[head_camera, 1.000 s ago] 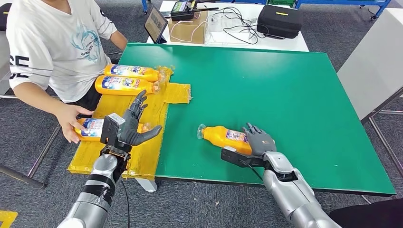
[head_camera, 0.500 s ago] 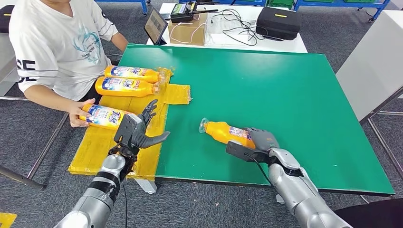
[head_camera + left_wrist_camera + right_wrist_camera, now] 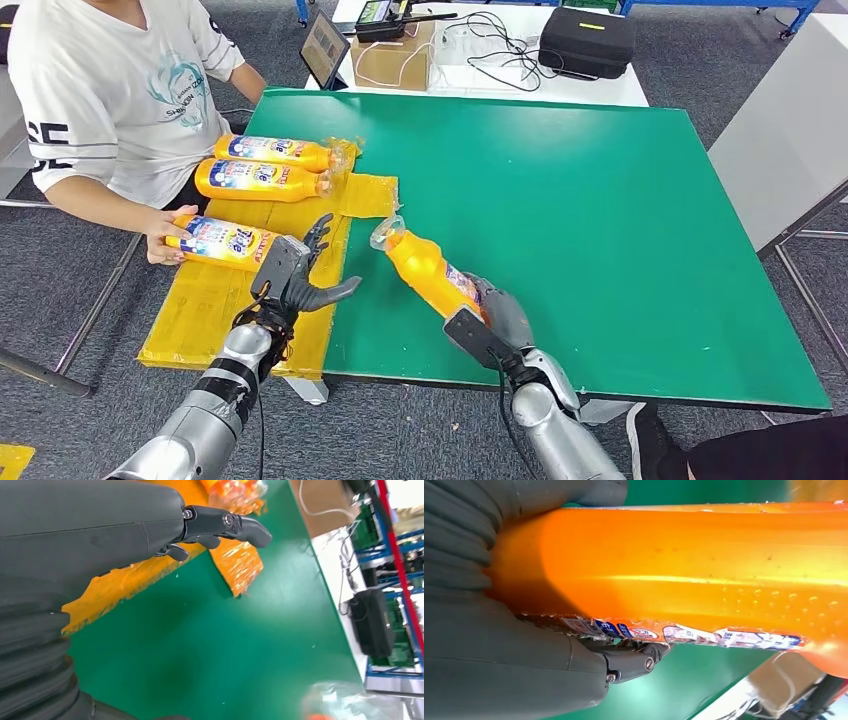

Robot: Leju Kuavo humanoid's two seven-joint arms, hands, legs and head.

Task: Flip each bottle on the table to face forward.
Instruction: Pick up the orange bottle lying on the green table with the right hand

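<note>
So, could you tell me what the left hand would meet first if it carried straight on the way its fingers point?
Probably nothing on the table; the left hand points level and would pass above the bottles, though depth is unclear.

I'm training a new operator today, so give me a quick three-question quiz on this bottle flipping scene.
1. True or false: the right hand holds an orange bottle over the green table.
2. How many orange bottles lie on the yellow mat?
A) one B) three C) five
3. Fill in: the bottle nearest the left hand on the mat is held at its far end by a ____.

Key:
1. True. The right hand grips the bottle's base end, its clear cap pointing toward the mat.
2. B. Two lie side by side at the far end, one nearer the left hand.
3. Person. The person's hand grips it; the left hand holds nothing.
</note>
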